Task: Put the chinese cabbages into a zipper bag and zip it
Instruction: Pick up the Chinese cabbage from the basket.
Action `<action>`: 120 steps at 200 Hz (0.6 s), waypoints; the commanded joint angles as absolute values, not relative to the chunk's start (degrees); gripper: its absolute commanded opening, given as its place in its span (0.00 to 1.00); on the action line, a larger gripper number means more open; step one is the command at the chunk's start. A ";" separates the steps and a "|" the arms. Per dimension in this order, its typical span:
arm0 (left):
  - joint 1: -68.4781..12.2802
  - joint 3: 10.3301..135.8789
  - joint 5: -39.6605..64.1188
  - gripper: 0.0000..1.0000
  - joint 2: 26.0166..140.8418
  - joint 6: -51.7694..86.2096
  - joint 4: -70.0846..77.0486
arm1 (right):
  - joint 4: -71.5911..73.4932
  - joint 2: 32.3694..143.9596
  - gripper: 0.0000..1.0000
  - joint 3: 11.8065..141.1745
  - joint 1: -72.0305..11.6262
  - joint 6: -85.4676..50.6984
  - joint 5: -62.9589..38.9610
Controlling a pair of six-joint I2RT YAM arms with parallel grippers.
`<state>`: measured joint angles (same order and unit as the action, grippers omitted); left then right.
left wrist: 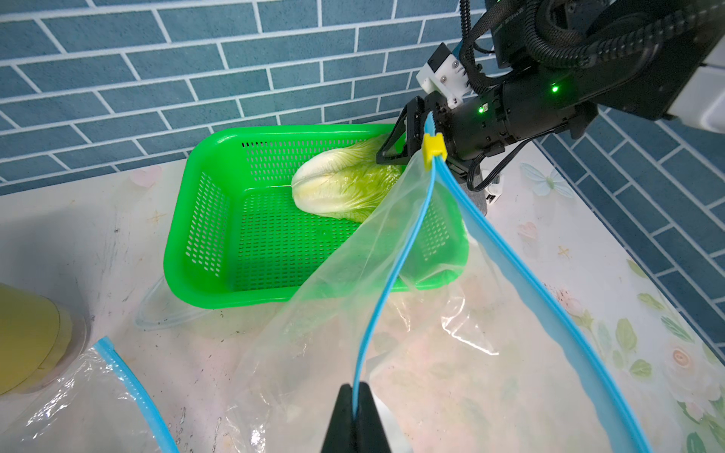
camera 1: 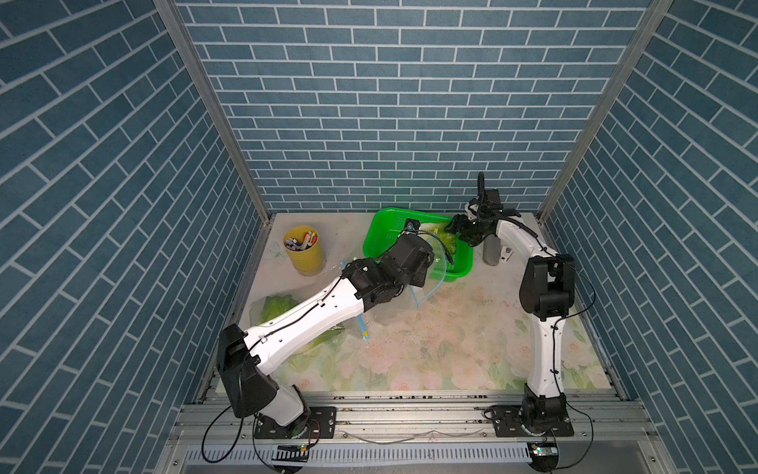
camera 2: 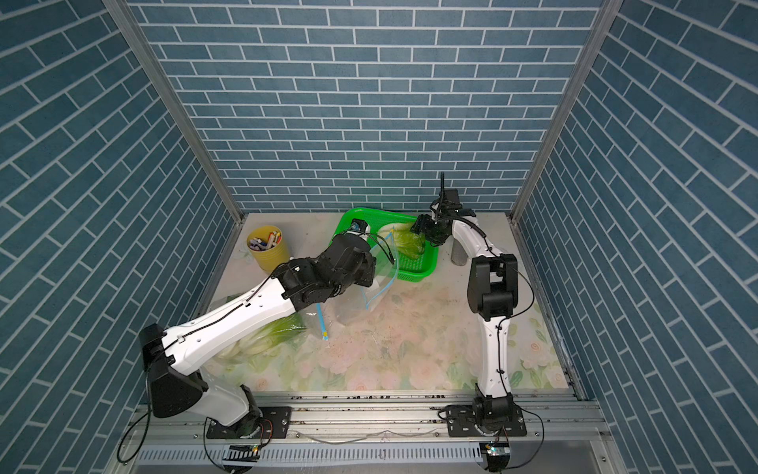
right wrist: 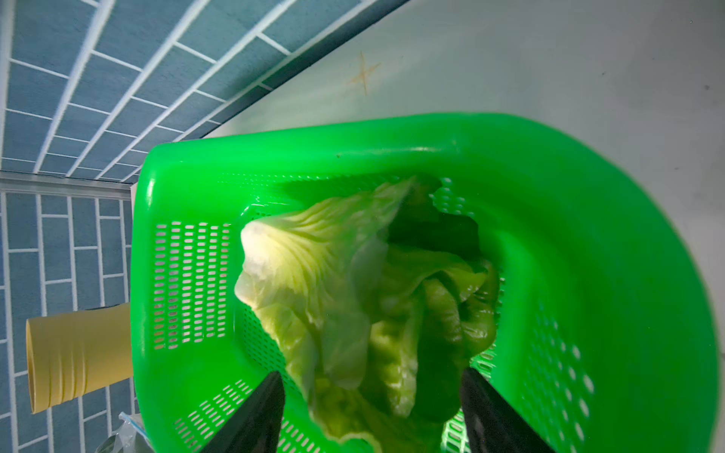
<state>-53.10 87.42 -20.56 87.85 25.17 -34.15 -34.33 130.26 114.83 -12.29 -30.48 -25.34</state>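
One chinese cabbage [left wrist: 337, 184] lies in the green basket [left wrist: 176, 251], white base pointing away from my right arm. My right gripper [right wrist: 370, 372] is open, one finger on each side of this cabbage's [right wrist: 314, 274] leafy end, inside the basket [right wrist: 588, 196]. My left gripper [left wrist: 355, 396] is shut on the blue zip edge of a clear zipper bag [left wrist: 392, 313]. It holds the bag's mouth up beside the basket. The yellow slider [left wrist: 433, 151] sits at the far end, near my right gripper. More cabbage [camera 2: 266, 336] lies in a second clear bag under my left arm.
A yellow cup [camera 1: 304, 250] of pens stands at the back left. A grey cylinder [camera 1: 490, 252] stands by the right arm, right of the basket [camera 1: 381, 230]. The second bag's blue zip [camera 2: 322, 322] lies on the flowered tabletop. Tiled walls close three sides.
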 commanded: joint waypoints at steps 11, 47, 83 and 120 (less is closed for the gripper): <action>-52.73 87.61 -21.88 0.00 87.32 25.96 -34.48 | -35.66 132.55 0.71 117.95 -13.17 -32.45 -28.32; -52.73 87.65 -22.09 0.00 87.27 26.04 -34.50 | -33.74 133.77 0.63 119.28 -13.89 -32.69 -31.65; -52.65 87.67 -22.60 0.00 87.23 26.07 -34.55 | -30.04 133.12 0.46 117.78 -13.93 -34.11 -33.58; -52.28 88.85 -23.24 0.00 86.95 24.73 -37.02 | -28.02 132.88 0.22 117.02 -13.96 -35.11 -35.06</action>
<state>-52.97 87.44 -21.82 87.85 25.69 -34.41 -30.76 132.99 117.89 -13.63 -33.43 -32.95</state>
